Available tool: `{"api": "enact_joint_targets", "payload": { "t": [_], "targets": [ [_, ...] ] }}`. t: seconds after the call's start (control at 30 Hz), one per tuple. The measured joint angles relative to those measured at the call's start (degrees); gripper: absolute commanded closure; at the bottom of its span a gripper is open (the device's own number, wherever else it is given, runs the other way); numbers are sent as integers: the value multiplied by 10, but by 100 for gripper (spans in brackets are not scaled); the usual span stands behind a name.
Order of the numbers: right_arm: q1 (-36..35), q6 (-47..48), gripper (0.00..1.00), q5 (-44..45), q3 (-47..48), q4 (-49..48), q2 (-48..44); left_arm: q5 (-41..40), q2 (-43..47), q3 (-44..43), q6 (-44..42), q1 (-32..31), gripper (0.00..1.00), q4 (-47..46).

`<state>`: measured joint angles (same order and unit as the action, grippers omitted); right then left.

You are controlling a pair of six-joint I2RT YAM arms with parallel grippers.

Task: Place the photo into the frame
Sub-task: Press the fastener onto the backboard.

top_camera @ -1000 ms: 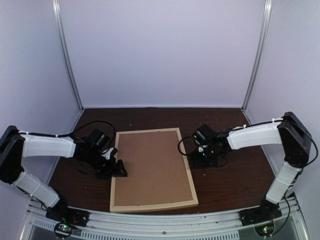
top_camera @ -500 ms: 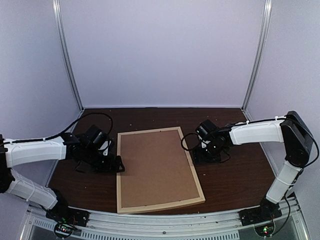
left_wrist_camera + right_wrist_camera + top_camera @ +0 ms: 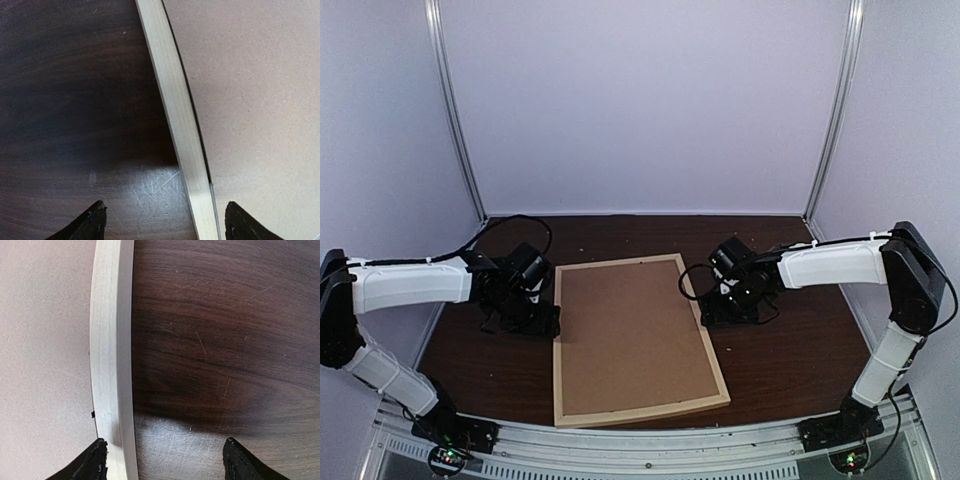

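Pale-wood frame [image 3: 642, 411] flat on the dark desk [image 3: 790, 350] between the two arms, slightly skewed, brown backing board [image 3: 635, 335] filling it. Left jaws wide apart, gripping nothing, low astride the frame's left rail: one fingertip [image 3: 92, 220] over bare desk, the other over the board. Right jaws likewise spread and empty, low at the right rail: one fingertip [image 3: 95, 460] at the rail, the other over desk.

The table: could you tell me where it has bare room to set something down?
Bare table lies near right, between the frame and the right arm's base, and along the far strip between frame and back wall. Crowded: both long sides of the frame, where the left end effector and right end effector straddle its rails.
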<state>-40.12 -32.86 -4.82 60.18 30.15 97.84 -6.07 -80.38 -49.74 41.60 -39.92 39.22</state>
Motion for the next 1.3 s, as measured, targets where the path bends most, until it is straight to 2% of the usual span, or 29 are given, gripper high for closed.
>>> {"api": "enact_joint_targets", "payload": {
  "t": [0.33, 1.3],
  "targets": [
    [0, -1, 21, -6, -2, -12, 0, -17, -50, -16, -12, 1, 20, 4],
    [0, -8, 21, -38, -19, -49, 11, 9, -86, -19, -12, 12, 20, -5]
  ]
}}
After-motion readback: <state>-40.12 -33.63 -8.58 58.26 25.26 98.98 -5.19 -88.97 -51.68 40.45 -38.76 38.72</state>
